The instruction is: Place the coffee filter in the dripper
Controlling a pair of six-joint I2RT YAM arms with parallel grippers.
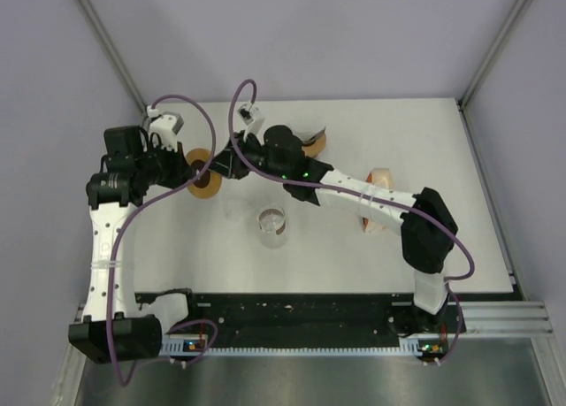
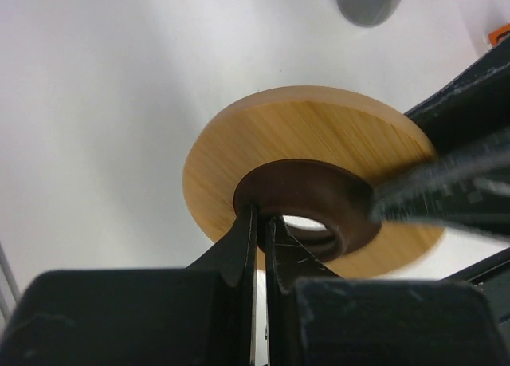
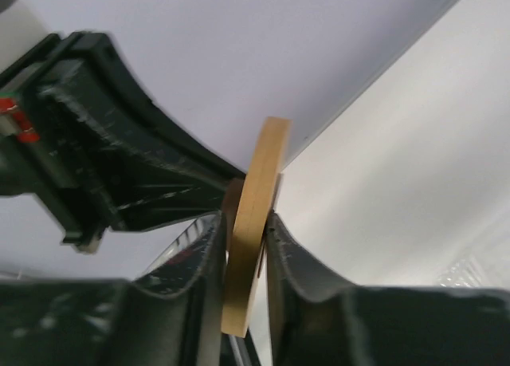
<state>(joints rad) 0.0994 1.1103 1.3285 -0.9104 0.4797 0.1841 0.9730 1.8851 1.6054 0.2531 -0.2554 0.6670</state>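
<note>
**Ana:** Where was the wooden disc (image 1: 205,187) at that moment?

**Ben:** In the top view it sat left of centre, in the upper half of the frame, between the two arms and over the white table (image 1: 398,132). Both grippers met on it.

**Ana:** How did the left gripper (image 2: 259,216) stand?

**Ben:** Closed. In its wrist view the two fingers lay almost together, pinching the near rim of the dark collar (image 2: 303,192) in the disc's central hole.

**Ana:** And the right gripper (image 3: 249,222)?

**Ben:** Its wrist view showed the disc edge-on and nearly upright, standing between the two fingers. Both pressed against its flat faces, so I would call that a grip on the disc. The left arm's dark body filled the left of that frame.

**Ana:** Could you see the coffee filter?

**Ben:** Not for certain. A pale tan piece (image 1: 382,178) lay right of centre in the top view, partly hidden behind the right arm, and that may have been it. An orange-brown piece (image 1: 315,143) showed just above the right arm's wrist, near the top middle. I could not tell what either was.

**Ana:** Anything else on the table?

**Ben:** A clear glass vessel (image 1: 272,225) stood upright at the centre of the top view, below the grippers and apart from them.
</note>
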